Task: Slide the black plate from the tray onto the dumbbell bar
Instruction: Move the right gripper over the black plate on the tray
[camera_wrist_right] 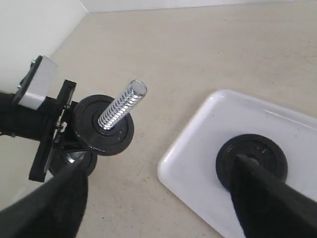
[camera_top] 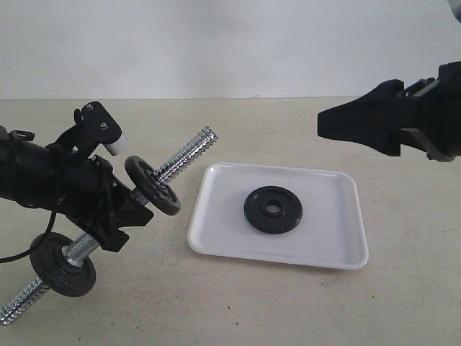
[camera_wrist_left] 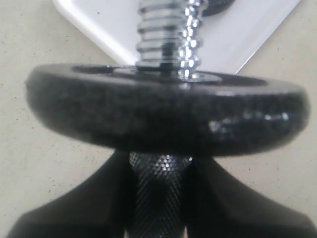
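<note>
The black plate (camera_top: 272, 210) lies flat in the middle of the white tray (camera_top: 216, 238). My left gripper (camera_top: 119, 216) is shut on the knurled middle of the dumbbell bar (camera_top: 189, 155), which it holds tilted, its free threaded end pointing up toward the tray. A black disc (camera_top: 153, 185) sits on the bar just beyond the fingers, filling the left wrist view (camera_wrist_left: 163, 109). My right gripper (camera_top: 324, 122) hangs open above the tray's right side with nothing between its fingers. In the right wrist view one fingertip (camera_wrist_right: 247, 171) overlaps the black plate (camera_wrist_right: 262, 148).
Another black disc (camera_top: 63, 264) sits on the bar's lower end, close to the beige tabletop (camera_top: 403, 288). A white wall (camera_top: 230, 43) rises behind the table. A thin black cable (camera_top: 21, 254) trails under the left arm.
</note>
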You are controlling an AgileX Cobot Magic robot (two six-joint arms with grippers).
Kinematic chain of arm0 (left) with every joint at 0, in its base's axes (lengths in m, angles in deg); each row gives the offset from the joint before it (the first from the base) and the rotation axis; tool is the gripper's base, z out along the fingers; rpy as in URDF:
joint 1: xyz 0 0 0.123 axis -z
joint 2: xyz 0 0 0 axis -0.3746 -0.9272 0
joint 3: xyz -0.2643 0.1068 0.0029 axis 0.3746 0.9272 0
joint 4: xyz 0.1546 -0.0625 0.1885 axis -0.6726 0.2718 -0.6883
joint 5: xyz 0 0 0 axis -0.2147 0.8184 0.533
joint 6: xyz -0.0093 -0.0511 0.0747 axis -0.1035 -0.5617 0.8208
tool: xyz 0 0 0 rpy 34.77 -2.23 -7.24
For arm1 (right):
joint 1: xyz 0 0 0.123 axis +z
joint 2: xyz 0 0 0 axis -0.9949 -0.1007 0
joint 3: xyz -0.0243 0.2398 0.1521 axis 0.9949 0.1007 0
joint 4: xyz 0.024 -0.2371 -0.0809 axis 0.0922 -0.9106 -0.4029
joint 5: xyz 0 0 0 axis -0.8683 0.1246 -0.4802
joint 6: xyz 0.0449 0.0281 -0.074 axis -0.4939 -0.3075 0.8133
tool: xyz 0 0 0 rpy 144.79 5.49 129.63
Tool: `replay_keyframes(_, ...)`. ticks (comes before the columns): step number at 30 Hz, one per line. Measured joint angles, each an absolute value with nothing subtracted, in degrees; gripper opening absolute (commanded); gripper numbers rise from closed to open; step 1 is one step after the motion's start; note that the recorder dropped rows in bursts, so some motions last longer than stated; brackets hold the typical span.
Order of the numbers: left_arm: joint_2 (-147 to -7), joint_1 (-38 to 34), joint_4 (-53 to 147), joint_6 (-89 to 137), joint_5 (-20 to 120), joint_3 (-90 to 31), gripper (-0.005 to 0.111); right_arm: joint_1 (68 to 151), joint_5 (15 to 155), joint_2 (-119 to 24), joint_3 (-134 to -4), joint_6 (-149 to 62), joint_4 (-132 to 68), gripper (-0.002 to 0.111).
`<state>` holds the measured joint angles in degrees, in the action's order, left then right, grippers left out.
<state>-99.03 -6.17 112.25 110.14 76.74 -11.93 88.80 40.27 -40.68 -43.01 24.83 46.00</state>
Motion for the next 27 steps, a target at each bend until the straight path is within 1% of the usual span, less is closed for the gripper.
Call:
replay_keyframes(4,-99.03,-6.17,112.25,110.14,76.74,-11.93,0.004,88.8,39.7,-40.88,-44.81,27.75,52.85,0.072)
replay_keyframes(5,-99.03,-6.17,112.25,110.14,76.74,-11.93,0.004,88.8,39.48,-40.88,-45.36,28.75,54.15,0.076)
replay_keyframes(6,-99.03,-6.17,112.25,110.14,76.74,-11.93,0.004,88.8,38.93,-40.88,-45.9,29.21,54.68,0.083)
replay_keyframes(8,-99.03,-6.17,112.25,110.14,76.74,-11.93,0.004,88.8,38.29,-40.88,-46.85,29.48,55.34,0.103)
replay_keyframes(9,-99.03,-6.17,112.25,110.14,76.74,-11.93,0.004,88.8,38.03,-40.88,-47.14,29.51,55.59,0.105)
replay_keyframes(18,-99.03,-6.17,112.25,110.14,76.74,-11.93,0.004,88.8,36.17,-40.88,-47.5,29.51,55.59,0.105)
replay_keyframes(25,-98.9,-6.17,112.12,110.14,76.85,-11.93,0.004,88.8,30.78,-40.88,-47.5,26.77,55.95,0.105)
replay_keyframes(27,-98.9,-6.17,112.03,110.14,76.85,-11.93,0.004,88.8,29.91,-40.88,-47.5,28.99,56.08,0.105)
